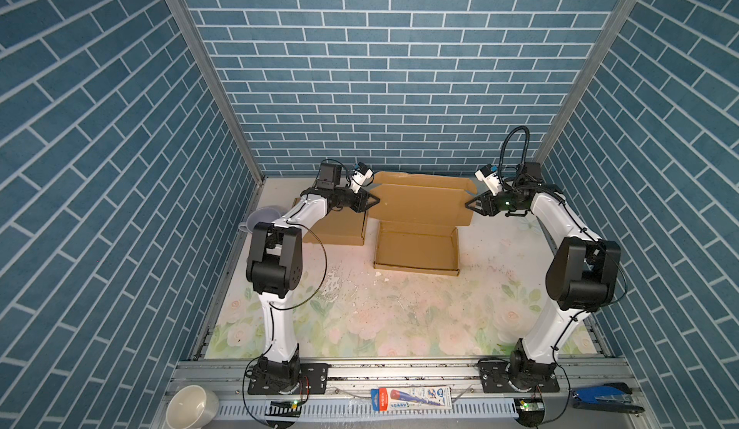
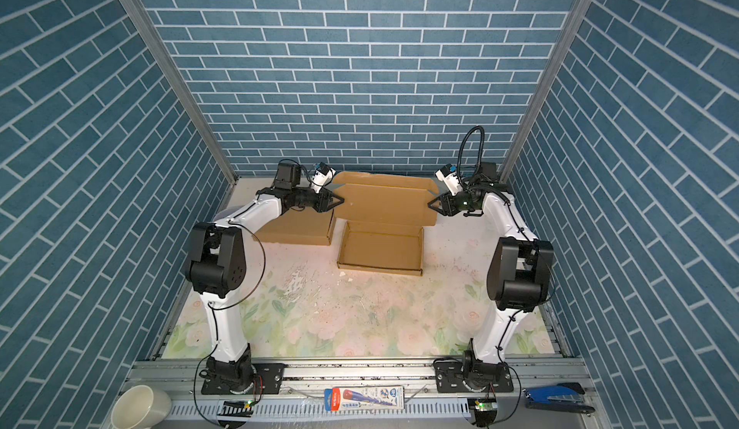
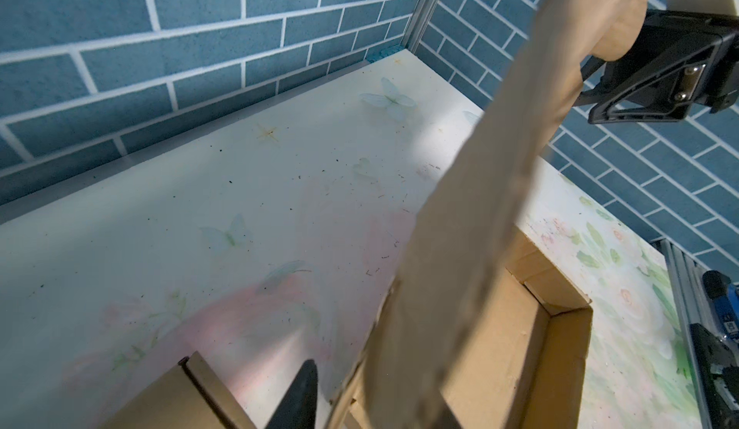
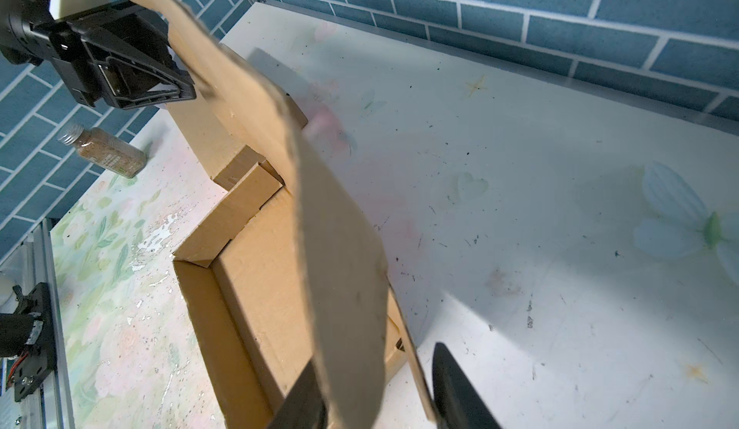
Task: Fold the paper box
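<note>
The brown paper box has an open tray (image 1: 416, 249) lying flat at the table's middle back. Its lid (image 1: 420, 203) stands raised behind the tray in both top views. My left gripper (image 1: 376, 199) is at the lid's left edge. In the left wrist view one dark finger (image 3: 302, 395) sits close beside the lid (image 3: 472, 227), and the other finger is hidden behind it. My right gripper (image 1: 468, 204) is at the lid's right edge. In the right wrist view my right gripper (image 4: 380, 391) has a finger on each side of the lid (image 4: 336, 271) and its side flap, touching them.
A second flat cardboard box (image 1: 340, 231) lies under my left forearm. A pale bowl (image 1: 260, 217) sits by the left wall and a small bottle (image 4: 104, 151) lies near it. On the front rail are a white cup (image 1: 192, 407), a packet (image 1: 412, 399) and a blue stapler (image 1: 604, 397).
</note>
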### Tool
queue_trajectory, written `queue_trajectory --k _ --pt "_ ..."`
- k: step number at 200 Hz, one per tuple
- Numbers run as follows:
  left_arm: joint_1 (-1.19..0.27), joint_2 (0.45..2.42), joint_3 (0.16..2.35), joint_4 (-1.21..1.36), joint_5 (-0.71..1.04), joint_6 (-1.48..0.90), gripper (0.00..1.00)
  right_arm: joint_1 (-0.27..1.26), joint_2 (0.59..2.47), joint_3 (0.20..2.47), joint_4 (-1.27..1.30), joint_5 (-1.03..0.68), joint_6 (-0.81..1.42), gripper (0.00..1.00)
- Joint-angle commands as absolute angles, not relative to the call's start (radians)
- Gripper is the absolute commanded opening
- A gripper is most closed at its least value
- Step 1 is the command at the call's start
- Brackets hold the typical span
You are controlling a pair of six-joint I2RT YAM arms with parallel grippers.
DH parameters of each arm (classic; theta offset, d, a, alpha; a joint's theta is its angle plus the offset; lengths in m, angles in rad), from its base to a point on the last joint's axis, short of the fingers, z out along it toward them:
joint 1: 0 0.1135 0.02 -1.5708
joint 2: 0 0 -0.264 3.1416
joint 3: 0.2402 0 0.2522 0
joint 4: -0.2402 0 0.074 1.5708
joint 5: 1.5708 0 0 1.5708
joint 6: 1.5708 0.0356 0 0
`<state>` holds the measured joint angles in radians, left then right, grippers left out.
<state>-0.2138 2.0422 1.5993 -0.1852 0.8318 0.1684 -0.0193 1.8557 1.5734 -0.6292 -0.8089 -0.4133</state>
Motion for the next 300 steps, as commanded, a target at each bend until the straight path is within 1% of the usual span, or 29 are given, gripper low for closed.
queue_trajectory --k 1,22,35,47,54,84,106,128,151,180,197,235,300 --pt "-0.223 2.057 1.622 -0.194 0.835 0.180 0.28 -0.009 1.879 1.606 -0.657 -0.838 -0.467 0.37" --pt "-0.224 2.057 1.617 -0.193 0.831 0.183 0.16 0.000 1.885 1.610 -0.655 -0.817 -0.463 0.29" --pt "-0.225 2.056 1.614 -0.191 0.830 0.182 0.08 0.005 1.881 1.606 -0.647 -0.798 -0.451 0.23" --pt "-0.226 2.052 1.610 -0.184 0.823 0.178 0.02 0.008 1.872 1.597 -0.627 -0.781 -0.427 0.17" --pt "-0.229 2.048 1.605 -0.177 0.816 0.174 0.00 0.010 1.863 1.583 -0.605 -0.770 -0.405 0.14" --pt "-0.252 2.021 1.566 -0.122 0.770 0.162 0.00 0.032 1.799 1.481 -0.436 -0.736 -0.282 0.00" --pt "-0.270 1.994 1.532 -0.080 0.716 0.152 0.00 0.053 1.750 1.412 -0.331 -0.667 -0.206 0.00" --pt "-0.283 1.963 1.499 -0.011 0.617 0.108 0.00 0.071 1.698 1.333 -0.168 -0.558 -0.052 0.00" --pt "-0.313 1.924 1.429 0.147 0.530 0.039 0.00 0.109 1.633 1.232 0.030 -0.487 0.066 0.00" --pt "-0.356 1.900 1.363 0.323 0.415 -0.041 0.00 0.157 1.602 1.184 0.152 -0.362 0.151 0.00" --pt "-0.387 1.900 1.333 0.385 0.352 -0.045 0.00 0.177 1.591 1.135 0.246 -0.292 0.222 0.00" --pt "-0.441 1.917 1.262 0.505 0.259 -0.068 0.00 0.241 1.589 1.040 0.378 -0.149 0.262 0.00" --pt "-0.505 1.932 1.158 0.595 0.198 -0.107 0.00 0.312 1.582 0.878 0.561 -0.031 0.334 0.00"
